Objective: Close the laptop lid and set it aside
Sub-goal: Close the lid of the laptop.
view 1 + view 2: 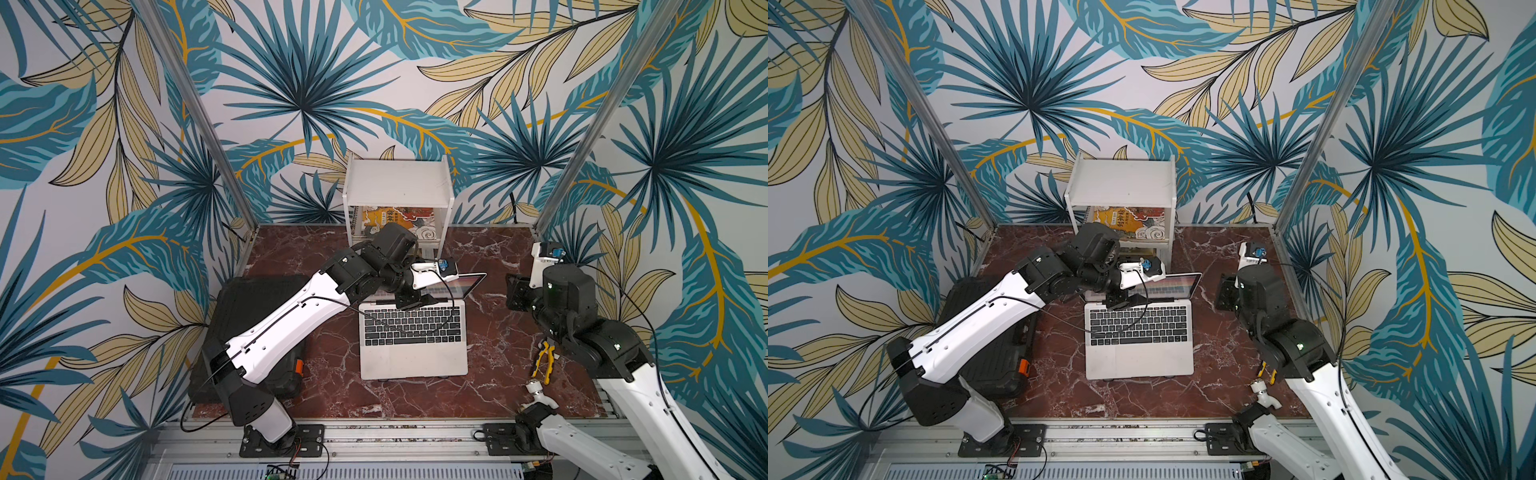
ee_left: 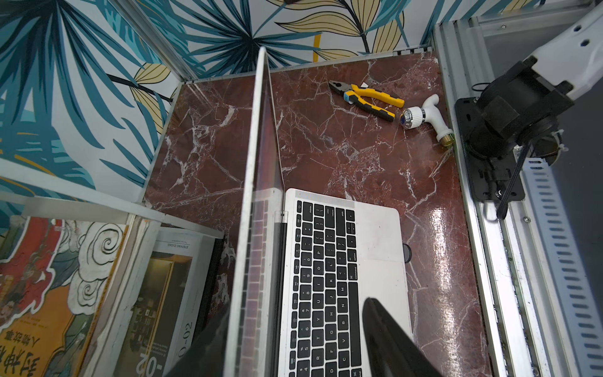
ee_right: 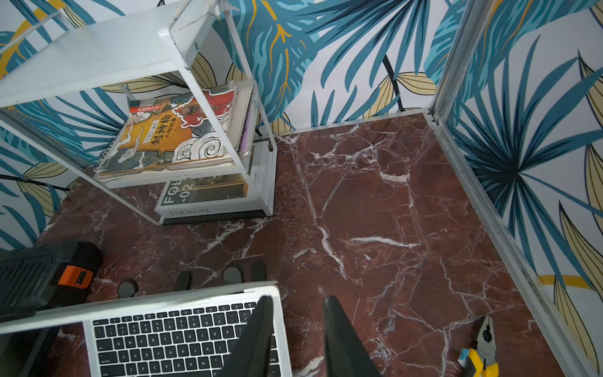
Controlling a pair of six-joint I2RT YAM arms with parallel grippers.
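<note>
Left wrist view: the red marble desk (image 2: pixel 359 147) carries the laptop (image 2: pixel 378 235), base flat, keys up. In both top views it sits mid-desk, just in front of the white shelf (image 1: pixel 399 178). The laptop lid (image 2: pixel 256 156) stands raised. The left claw (image 2: pixel 295 308) straddles its top edge, fingers (image 2: pixel 385 339) apart, the screen-side finger clear of it. The right claw (image 3: pixel 298 298) hangs parted and empty, to the right of the laptop.
</note>
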